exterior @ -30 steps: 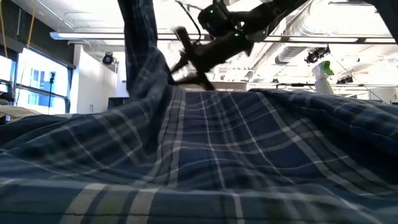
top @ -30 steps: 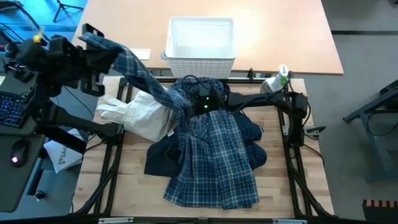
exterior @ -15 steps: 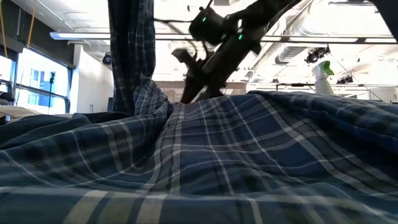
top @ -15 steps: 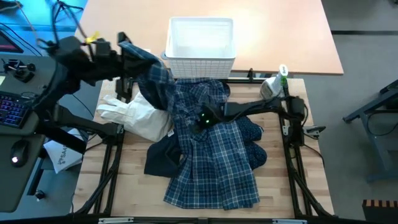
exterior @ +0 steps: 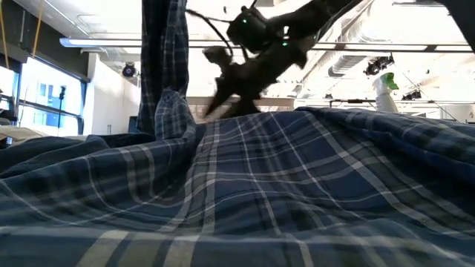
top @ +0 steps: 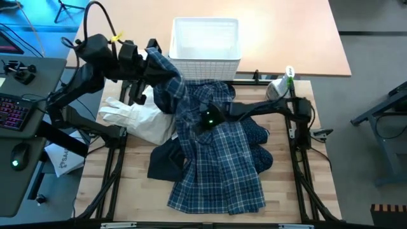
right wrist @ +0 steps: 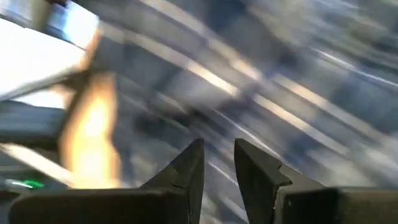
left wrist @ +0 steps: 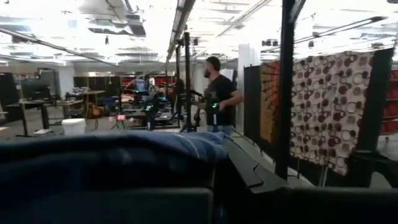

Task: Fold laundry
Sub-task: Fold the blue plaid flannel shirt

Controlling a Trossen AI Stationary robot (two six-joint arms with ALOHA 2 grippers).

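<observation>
The lower half of the low view is filled by the plaid shirt point(exterior: 245, 193), so the table cannot be seen there. The right wrist view is blurry, with mostly stripes of blue cloth past the fingers point(right wrist: 186, 171). The left wrist view looks out over a dark blue fold into a big room, where a person point(left wrist: 219, 99) stands far off.

From above, the blue-and-white plaid shirt point(top: 219, 162) lies spread on the wooden table point(top: 286, 184), reaching from the middle down toward 6 o'clock. One end of it is lifted up toward 10 o'clock. The left gripper point(top: 147, 63) holds that end, pinching the cloth tight. The cloth hides its tips.

The right gripper point(top: 198, 124) is at the middle of the table, low over the plaid shirt. Its fingers stand a little apart. I cannot tell if any cloth is between them.

A navy shirt point(top: 261, 149) peeks out from under the plaid one at 3 o'clock. A dark piece point(top: 162, 162) sticks out at 8 o'clock. A cream cloth point(top: 137, 117) lies at 9 o'clock.

There is one white basket point(top: 205, 41) at 12 o'clock and one spray bottle point(top: 283, 81) at 2 o'clock. There are two arms and four pieces of cloth in view.
</observation>
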